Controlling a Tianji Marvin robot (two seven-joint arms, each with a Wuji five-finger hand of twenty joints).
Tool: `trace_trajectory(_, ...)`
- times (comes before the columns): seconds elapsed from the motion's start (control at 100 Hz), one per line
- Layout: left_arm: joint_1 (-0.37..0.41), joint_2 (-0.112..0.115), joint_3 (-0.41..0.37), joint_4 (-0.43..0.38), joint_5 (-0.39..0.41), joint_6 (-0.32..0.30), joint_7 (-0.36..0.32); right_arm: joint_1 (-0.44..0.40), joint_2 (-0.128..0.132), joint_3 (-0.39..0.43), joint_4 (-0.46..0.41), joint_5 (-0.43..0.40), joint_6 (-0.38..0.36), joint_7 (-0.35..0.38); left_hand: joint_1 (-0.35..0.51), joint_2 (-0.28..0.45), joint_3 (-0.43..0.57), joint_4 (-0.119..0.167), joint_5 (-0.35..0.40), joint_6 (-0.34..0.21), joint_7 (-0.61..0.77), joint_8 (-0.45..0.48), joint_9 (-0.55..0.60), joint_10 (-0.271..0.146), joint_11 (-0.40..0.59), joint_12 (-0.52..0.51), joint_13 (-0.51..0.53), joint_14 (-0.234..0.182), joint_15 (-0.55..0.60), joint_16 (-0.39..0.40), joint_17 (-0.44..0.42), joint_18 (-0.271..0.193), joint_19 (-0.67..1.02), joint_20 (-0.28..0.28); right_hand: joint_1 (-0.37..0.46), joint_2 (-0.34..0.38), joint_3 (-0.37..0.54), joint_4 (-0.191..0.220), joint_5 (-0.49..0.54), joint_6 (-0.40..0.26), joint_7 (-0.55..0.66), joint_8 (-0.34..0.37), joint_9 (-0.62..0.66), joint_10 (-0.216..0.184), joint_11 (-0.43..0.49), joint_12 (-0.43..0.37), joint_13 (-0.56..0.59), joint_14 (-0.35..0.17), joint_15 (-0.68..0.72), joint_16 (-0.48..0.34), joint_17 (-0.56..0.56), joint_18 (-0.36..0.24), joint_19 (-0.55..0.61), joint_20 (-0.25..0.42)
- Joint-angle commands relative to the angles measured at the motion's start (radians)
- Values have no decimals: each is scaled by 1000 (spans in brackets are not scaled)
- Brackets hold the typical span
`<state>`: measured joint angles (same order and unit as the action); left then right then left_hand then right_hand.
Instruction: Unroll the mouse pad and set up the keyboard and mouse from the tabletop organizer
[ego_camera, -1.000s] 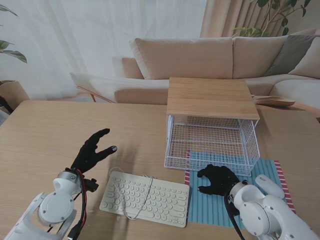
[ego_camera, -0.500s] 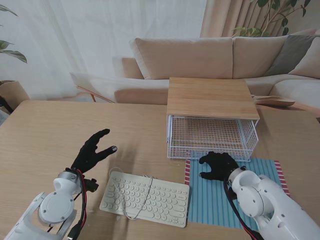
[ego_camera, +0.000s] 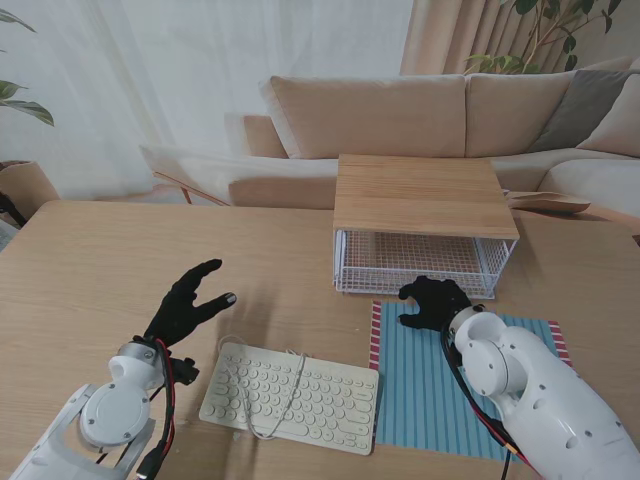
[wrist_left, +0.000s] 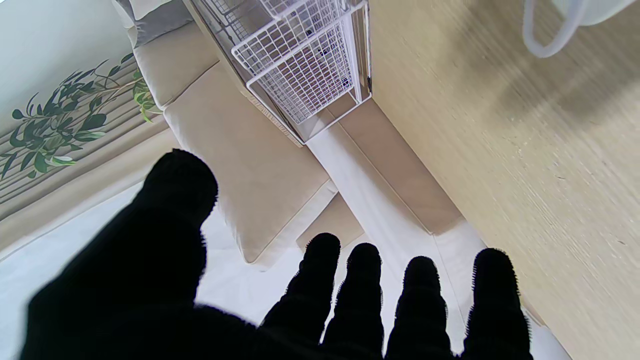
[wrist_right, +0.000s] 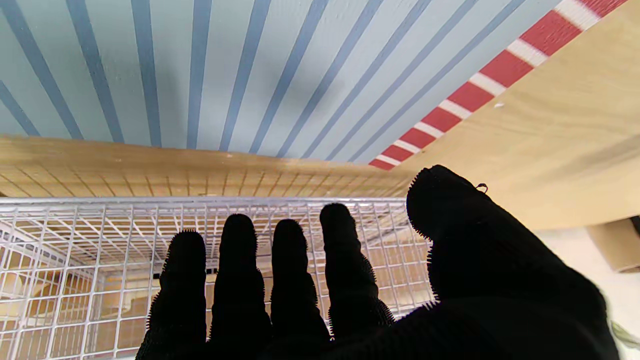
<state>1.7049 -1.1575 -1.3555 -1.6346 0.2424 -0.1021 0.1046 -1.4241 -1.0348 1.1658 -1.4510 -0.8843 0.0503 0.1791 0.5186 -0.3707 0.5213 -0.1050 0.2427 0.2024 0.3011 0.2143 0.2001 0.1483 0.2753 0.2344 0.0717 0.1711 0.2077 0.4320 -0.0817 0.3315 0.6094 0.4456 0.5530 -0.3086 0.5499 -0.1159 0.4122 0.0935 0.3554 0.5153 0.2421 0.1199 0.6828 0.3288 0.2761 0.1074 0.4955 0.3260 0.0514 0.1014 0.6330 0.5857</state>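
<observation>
The blue-striped mouse pad (ego_camera: 420, 400) (wrist_right: 250, 75) lies flat on the table at my right. The white keyboard (ego_camera: 330, 400) rests just left of it, its cable (ego_camera: 288, 385) draped over the keys. The organizer (ego_camera: 420, 195) has a wooden top and a white wire drawer (ego_camera: 400, 265) (wrist_right: 100, 235) (wrist_left: 305, 70) pushed in under it. My right hand (ego_camera: 432, 302) (wrist_right: 350, 300) is open, its fingers flat against the drawer's front. My left hand (ego_camera: 188, 300) (wrist_left: 250, 300) hovers open over bare table left of the keyboard. No mouse shows; my right arm hides part of the pad.
A beige sofa (ego_camera: 400, 115) stands beyond the table's far edge. Plants stand at the far left (ego_camera: 20, 100) and far right (ego_camera: 550, 30). Bare wooden tabletop (ego_camera: 120, 250) stretches to the left of the organizer.
My right hand has moved away from me, pushing the wire drawer in under the wooden top and uncovering the pad's far edge. The left hand has stayed still.
</observation>
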Motion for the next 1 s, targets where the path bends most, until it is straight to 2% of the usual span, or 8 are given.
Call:
trace_trajectory(0.0,1,-2,3,1,-3,7,-16,19,-11,-5,17,1,9,-3,21,20,-28,40,24,-28,-5,-2,-1,10,2,6,0,-9,-2,-18,-8,9,-25,16,-18,6,30,67,-19,-25,14,15,-50,3,-18,-8,-46,-11,-35,-17,2,16,-35,20)
trace_trajectory(0.36,5,-1,1,1,1,15,-18,107,-28,-66,142,37,16,-104,22,22,-30,40,25,-30,-4,-1,-1,12,0,5,-1,-9,-3,-18,-9,8,-31,18,-24,-3,53,64,-49,-48,19,9,-65,-13,-24,-12,-43,-17,-36,-18,16,21,-59,40)
trace_trajectory(0.55,9,1,-7,-1,3,18,-25,136,-32,-92,166,55,29,-109,24,21,-31,40,38,-37,-1,0,-1,13,1,5,-2,-6,-5,-18,-10,9,-36,18,-24,0,59,63,-70,-67,20,-4,-71,-24,-51,-26,-49,-24,-52,-25,13,18,-88,49)
trace_trajectory(0.73,9,1,-9,0,2,15,-23,107,-31,-71,128,53,24,-103,25,22,-32,41,40,-36,-3,-1,-2,13,1,5,-2,-7,-6,-18,-9,9,-39,18,-27,-1,60,63,-76,-69,27,-8,-70,-13,-43,-21,-48,-13,-50,-24,20,23,-105,56)
trace_trajectory(0.99,8,2,-9,0,2,6,-28,25,-31,-7,28,59,-7,-98,28,17,-32,40,73,-76,9,5,0,13,4,7,-1,-6,-4,-17,-8,9,-41,23,-32,2,50,62,-90,-71,29,-15,-45,0,-31,-17,-38,8,-40,-20,36,34,-129,71)
